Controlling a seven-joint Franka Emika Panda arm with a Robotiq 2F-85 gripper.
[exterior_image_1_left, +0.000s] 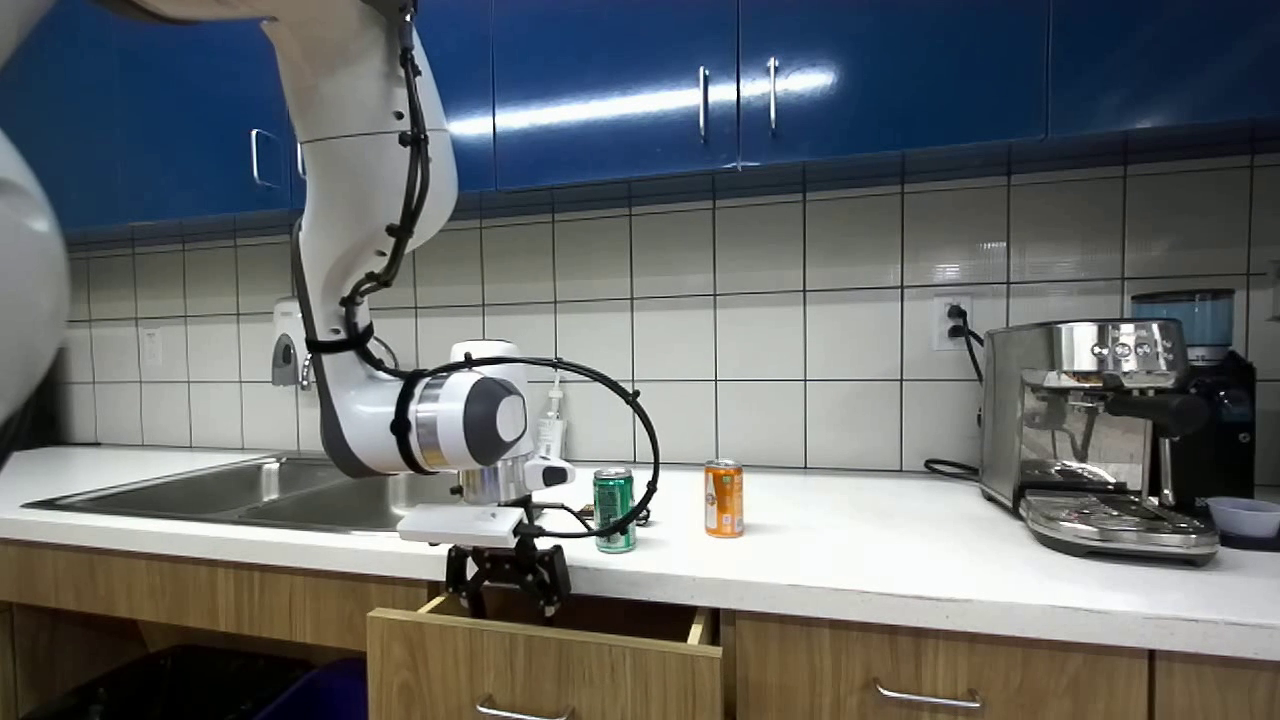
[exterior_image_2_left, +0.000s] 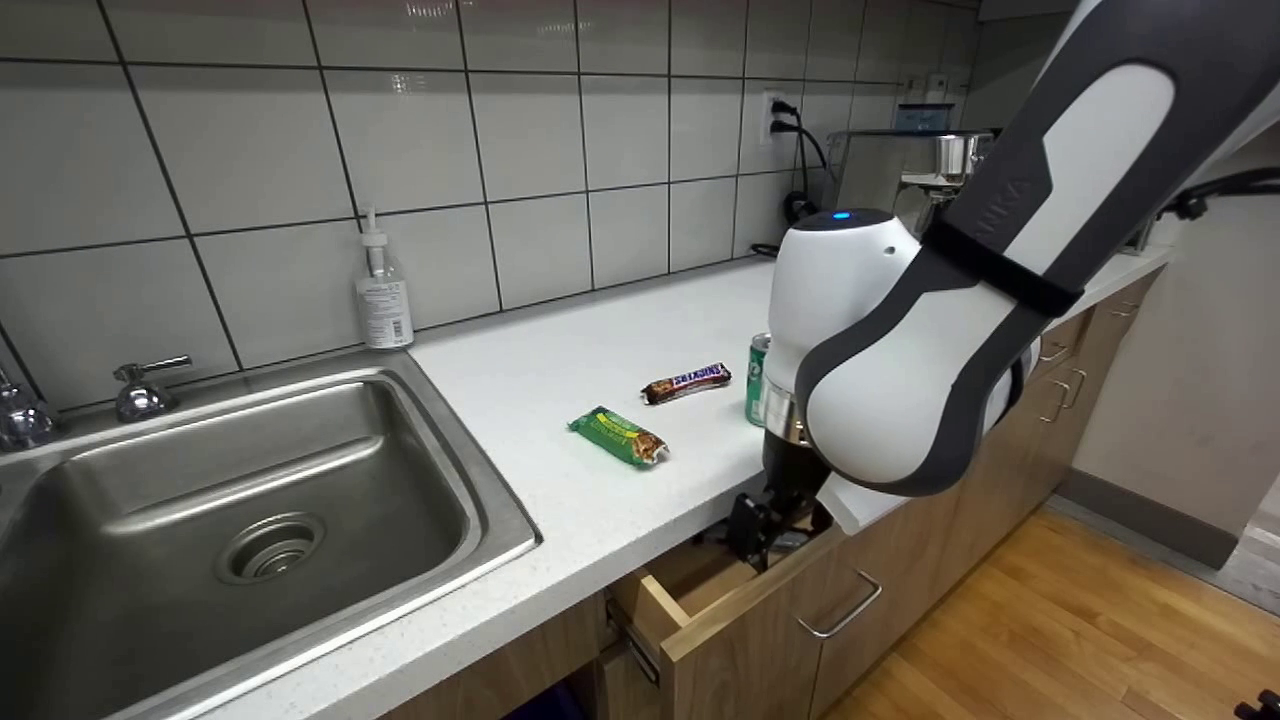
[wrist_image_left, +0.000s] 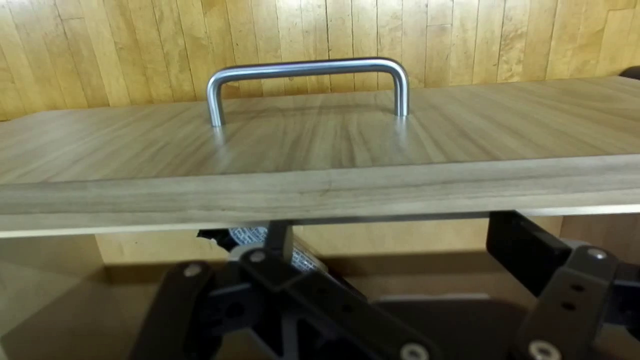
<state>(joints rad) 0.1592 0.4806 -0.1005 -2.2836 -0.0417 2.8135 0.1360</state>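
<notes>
Claw (wrist_image_left: 397, 245) spread at mouth of drawer (wrist_image_left: 320, 197)

Grip is released w/ fingers (wrist_image_left: 520, 250) set wide apart. Printed packet (wrist_image_left: 304, 259), partly hidden, is seen in drawer, approx. 9 o'clock from claw (wrist view). Green can (exterior_image_1_left: 612, 500) is seen on worktop (exterior_image_1_left: 850, 545), approx. 1–2 o'clock in an exterior view.

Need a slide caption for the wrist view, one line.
Open gripper at a pulled-out drawer, metal handle beyond, printed package partly hidden inside.

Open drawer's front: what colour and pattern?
The drawer front is light brown with streaky wood grain; clearest in the wrist view.
</notes>
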